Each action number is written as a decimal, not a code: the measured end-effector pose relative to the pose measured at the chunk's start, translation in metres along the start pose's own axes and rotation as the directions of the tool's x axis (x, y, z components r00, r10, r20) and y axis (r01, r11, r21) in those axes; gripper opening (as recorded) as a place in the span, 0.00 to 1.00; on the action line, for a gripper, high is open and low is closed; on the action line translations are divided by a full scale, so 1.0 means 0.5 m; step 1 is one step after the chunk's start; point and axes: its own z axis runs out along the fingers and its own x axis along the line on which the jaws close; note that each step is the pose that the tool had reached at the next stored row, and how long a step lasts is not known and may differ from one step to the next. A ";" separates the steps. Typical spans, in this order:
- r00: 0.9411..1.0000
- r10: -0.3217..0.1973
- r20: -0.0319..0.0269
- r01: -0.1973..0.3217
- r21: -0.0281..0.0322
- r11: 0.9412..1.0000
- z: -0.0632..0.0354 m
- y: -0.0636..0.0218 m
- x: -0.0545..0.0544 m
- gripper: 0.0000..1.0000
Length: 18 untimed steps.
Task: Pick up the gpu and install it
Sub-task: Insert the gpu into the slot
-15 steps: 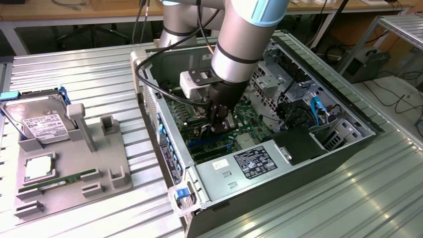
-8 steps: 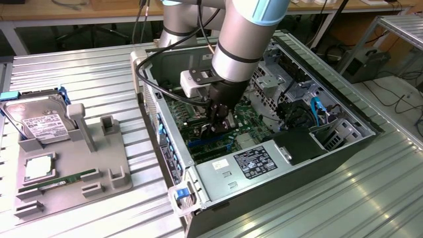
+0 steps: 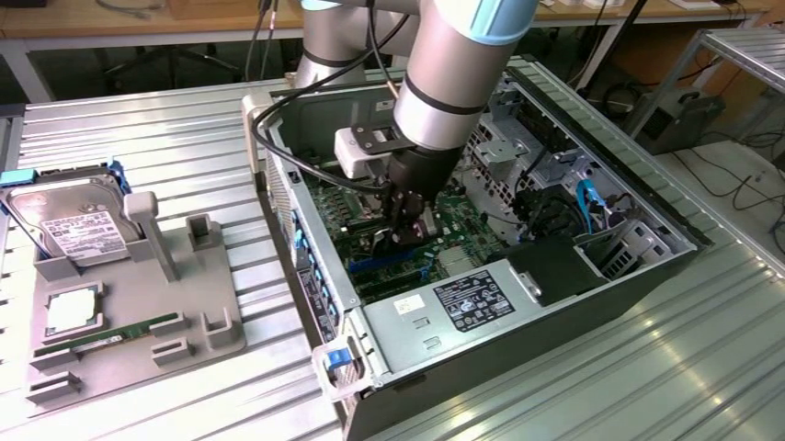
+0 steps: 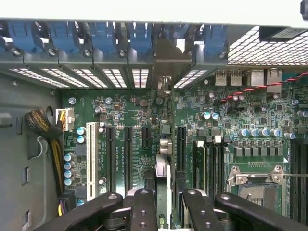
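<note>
Open computer case [image 3: 638, 197] lying on its side on the ribbed metal table [image 3: 147, 129], green motherboard [image 3: 472, 225] exposed inside, silver-grey power supply [image 3: 472, 303] with a black label at the near end. Grey arm [image 3: 454, 73] reaching down into the case from above. Off to the exterior view's left, a grey fixture tray [image 3: 184, 312] holding a silver hard drive [image 3: 68, 230] and a narrow green memory stick [image 3: 117, 333].

Gripper [image 4: 163, 197] low over the motherboard's slot area, black fingers [image 4: 143, 209] drawn in close on either side of a thin card seen edge-on. Held card most likely the gpu [image 4: 162, 168], standing upright between the fingers, its silver bracket end [image 4: 166, 62] well short of the row of blue slot latches [image 4: 108, 36] at the case's rear wall. Seating in the slot hard to judge from here. White expansion slot [image 4: 91, 154] and black slots [image 4: 128, 154] just beside it, uncovered.
</note>
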 end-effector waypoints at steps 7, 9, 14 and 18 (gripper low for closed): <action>1.000 0.003 -0.026 -0.003 -0.007 1.000 -0.003 0.000 0.000 0.26; 1.000 0.004 -0.027 -0.005 -0.007 1.000 -0.003 -0.001 -0.002 0.26; 1.000 0.008 -0.026 -0.008 -0.006 1.000 -0.003 -0.005 -0.007 0.26; 1.000 0.011 -0.026 -0.011 -0.006 1.000 -0.003 -0.006 -0.007 0.26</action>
